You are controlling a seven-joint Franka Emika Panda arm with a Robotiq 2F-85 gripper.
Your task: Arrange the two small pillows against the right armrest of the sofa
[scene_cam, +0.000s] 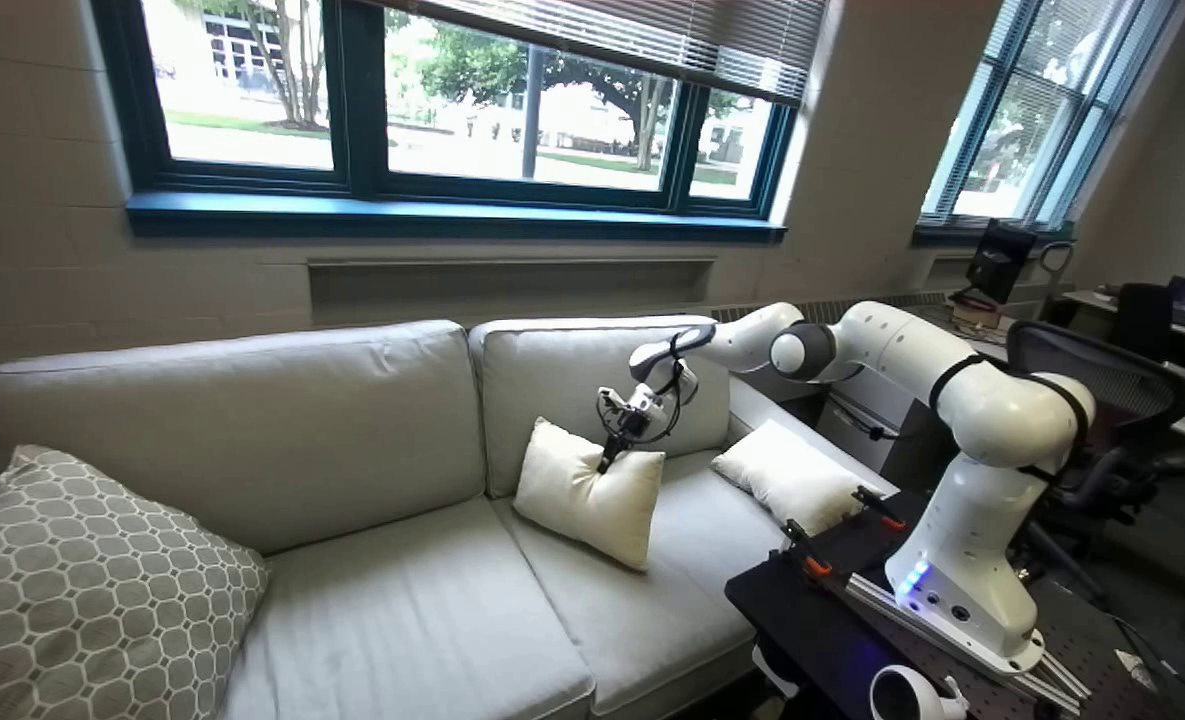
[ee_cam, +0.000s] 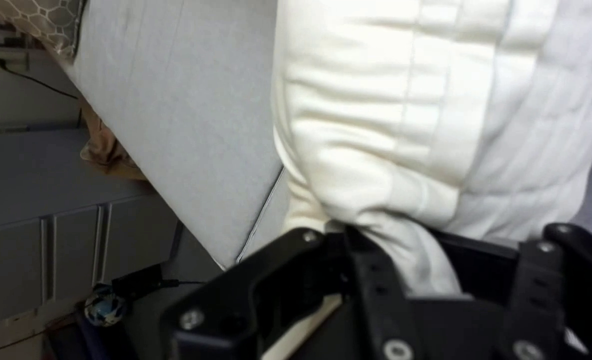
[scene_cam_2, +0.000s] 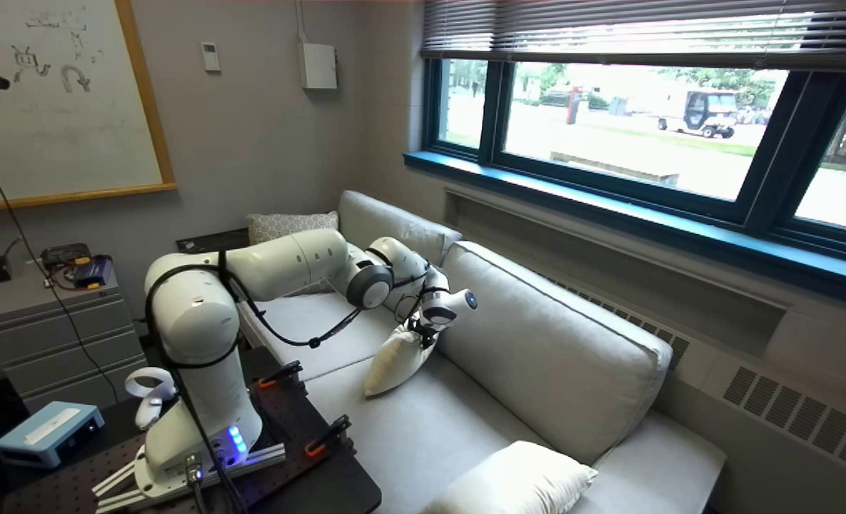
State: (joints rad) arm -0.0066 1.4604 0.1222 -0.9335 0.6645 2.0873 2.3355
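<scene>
My gripper (scene_cam: 609, 458) is shut on the top edge of one small pillow (scene_cam: 587, 505), pinching a fold of its cream fabric. That pillow stands tilted on the seat of the sofa (scene_cam: 402, 610), near the seam between the seat cushions. In the wrist view the pillow (ee_cam: 375, 100) fills the upper right, and its bunched cloth runs between the black fingers (ee_cam: 375, 280); the fingertips are partly hidden by it. The second small pillow (scene_cam: 797, 475) lies along the inner side of the right armrest (scene_cam: 755, 407). An exterior view shows this pillow (scene_cam_2: 522, 482) cut off by the bottom edge, beside the armrest (scene_cam_2: 676, 457).
A large patterned cushion (scene_cam: 102, 590) leans at the sofa's far end. The black table (scene_cam: 782, 600) carrying the robot base stands before the sofa, with clamps (scene_cam: 805, 550) on its edge. The back cushion (scene_cam_2: 544, 343) rises close behind the gripper.
</scene>
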